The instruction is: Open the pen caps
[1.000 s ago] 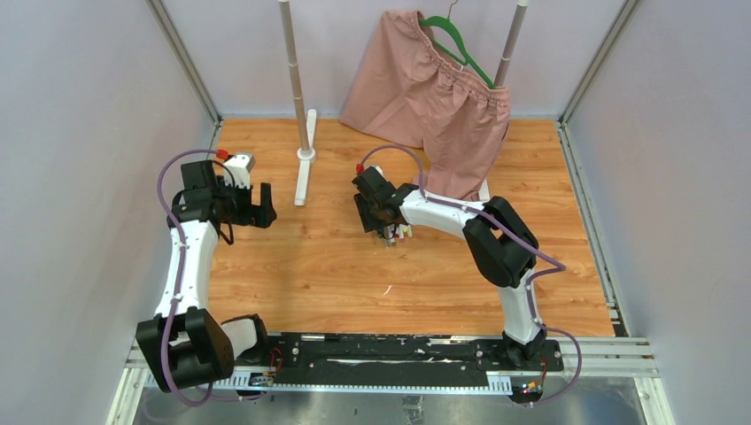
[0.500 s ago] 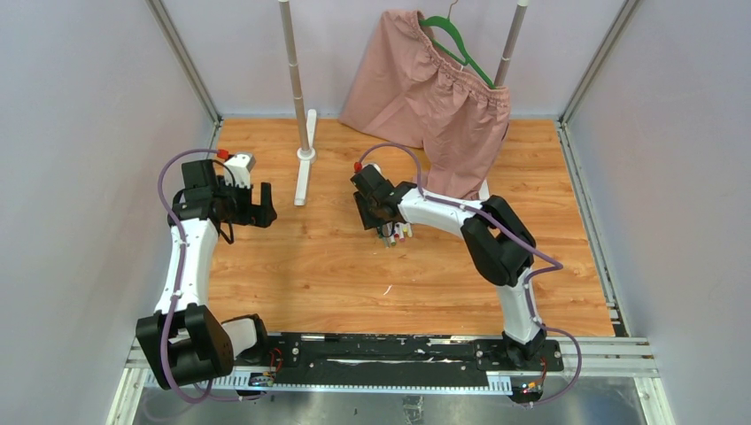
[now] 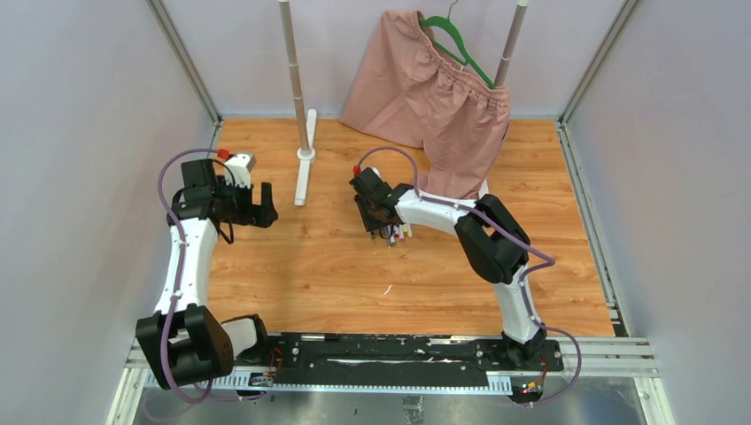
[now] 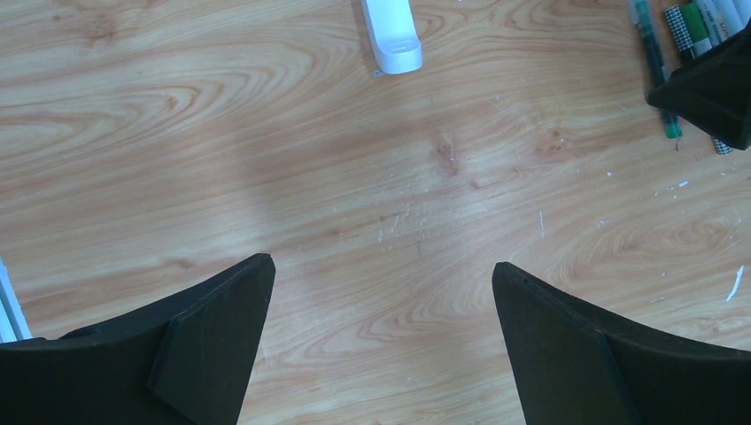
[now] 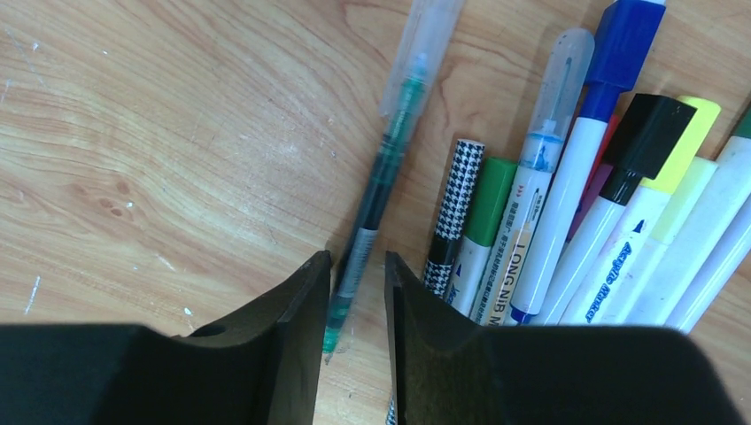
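Narrowed right jaws since a second ago, straddling green pen; cannot tell whether clamped. Left jaws wide apart over worktop.

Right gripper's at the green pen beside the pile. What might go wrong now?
1. The right gripper straddles the green pen at its tail, far from the clear cap; held there, it may pivot.
2. The checkered pen lies close beside one finger and might get nudged or pinched too.
3. The left gripper hangs open over the table, far off, so nothing can pull the cap.

Fingers spread wide — pens beyond.
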You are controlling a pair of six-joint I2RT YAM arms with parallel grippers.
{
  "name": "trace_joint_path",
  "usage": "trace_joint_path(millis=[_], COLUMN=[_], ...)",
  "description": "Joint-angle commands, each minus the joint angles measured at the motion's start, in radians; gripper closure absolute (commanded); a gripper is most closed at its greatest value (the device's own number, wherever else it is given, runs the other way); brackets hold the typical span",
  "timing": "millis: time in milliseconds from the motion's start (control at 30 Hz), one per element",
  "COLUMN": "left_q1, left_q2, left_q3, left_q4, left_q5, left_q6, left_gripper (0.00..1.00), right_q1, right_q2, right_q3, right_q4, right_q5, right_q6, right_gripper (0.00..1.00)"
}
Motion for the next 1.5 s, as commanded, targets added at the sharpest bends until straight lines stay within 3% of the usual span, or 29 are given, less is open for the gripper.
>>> trace_joint_path(millis=[0,200,233,467,667,833,1133,1333,1467], left_q1=[0.009,0.009,0.008,-0.04,-0.232,-0.402,-0.663,-0.726,-0.74], left_q2=[-0.008,-0.015,-0.018,-0.084,-0.231,-0.372,-0.525,-0.547,-0.529], left_q3=[0.032,0.021,0.017,-0.051,-0.121,-0.145,-0.248,-0.319,-0.309], left_q4=[-0.034,-0.055,-0.055,-0.083,-0.088,-0.088,-0.089,-0.086,-0.07], left_q5=[0.058,0.156,0.171,0.287,0.203,0.19,0.089,0.076,0.079], left_q6=[0.003,0.054,0.069,0.26,0.531,0.778,1.172,1.395,1.429], left_gripper=[0.0,0.0,0.0,0.0,0.0,0.01,0.12,0.18,0.23], right_q1=[0.008,0.008,0.008,-0.002,-0.007,-0.007,-0.005,-0.004,-0.004], right_q2=[0.024,-0.022,-0.043,-0.234,-0.375,-0.408,-0.425,-0.446,-0.447], right_q3=[-0.011,-0.043,-0.058,-0.207,-0.335,-0.33,-0.272,-0.271,-0.284], right_q4=[-0.023,-0.012,-0.006,0.038,0.04,0.012,0.025,0.103,0.155], right_q5=[-0.003,0.002,-0.005,-0.29,-0.529,-0.723,-0.864,-0.941,-0.977], right_q6=[-0.006,-0.051,-0.064,-0.157,-0.153,-0.133,-0.054,0.021,0.071], right_gripper=[0.7,0.99,1.0,1.0,1.0,1.0,1.0,1.0,1.0])
